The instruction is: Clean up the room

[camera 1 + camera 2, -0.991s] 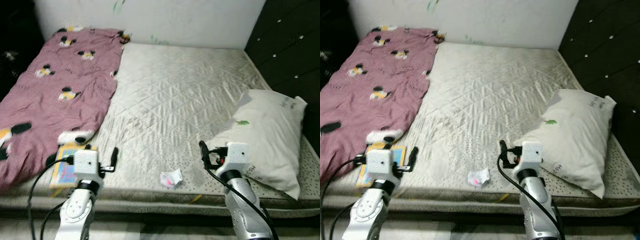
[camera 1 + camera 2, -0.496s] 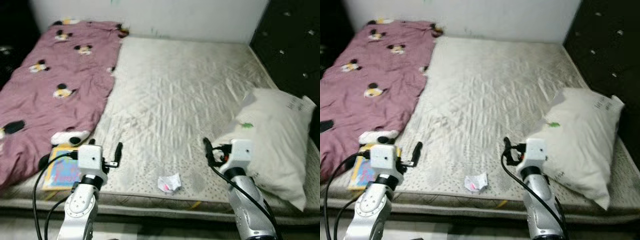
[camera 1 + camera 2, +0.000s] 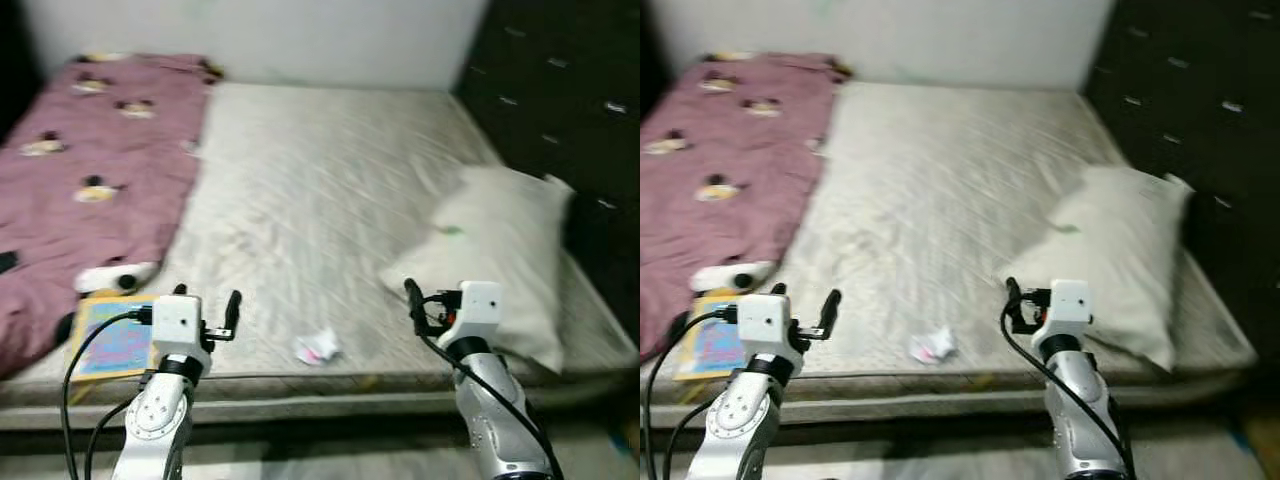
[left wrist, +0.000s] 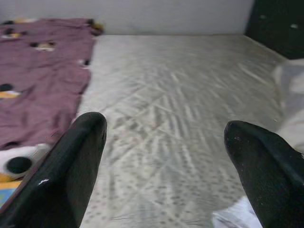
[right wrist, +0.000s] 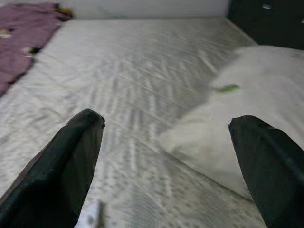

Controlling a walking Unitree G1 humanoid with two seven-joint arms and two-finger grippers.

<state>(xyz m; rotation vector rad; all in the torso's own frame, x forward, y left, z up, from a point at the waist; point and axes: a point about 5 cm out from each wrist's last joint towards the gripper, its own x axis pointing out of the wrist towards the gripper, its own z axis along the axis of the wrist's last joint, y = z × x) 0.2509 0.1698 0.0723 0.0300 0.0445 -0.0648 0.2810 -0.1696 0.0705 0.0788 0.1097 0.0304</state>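
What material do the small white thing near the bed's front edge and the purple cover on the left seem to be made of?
The small white thing looks like crumpled paper or tissue, matte, with sharp folds and a pink spot; blur leaves this uncertain. The purple cover looks like soft woven fabric, matte, since it lies in loose wrinkles and carries a printed cartoon pattern.

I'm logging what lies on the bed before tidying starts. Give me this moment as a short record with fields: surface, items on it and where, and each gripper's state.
surface: bare quilted mattress
left side: maroon cartoon-print blanket, spread flat
near left edge: colourful picture book, partly under the blanket's corner
near front edge, middle: crumpled paper scrap
right side: white pillow, by the dark headboard
left gripper: open, empty, raised above the front edge near the book
right gripper: open, empty, raised beside the pillow
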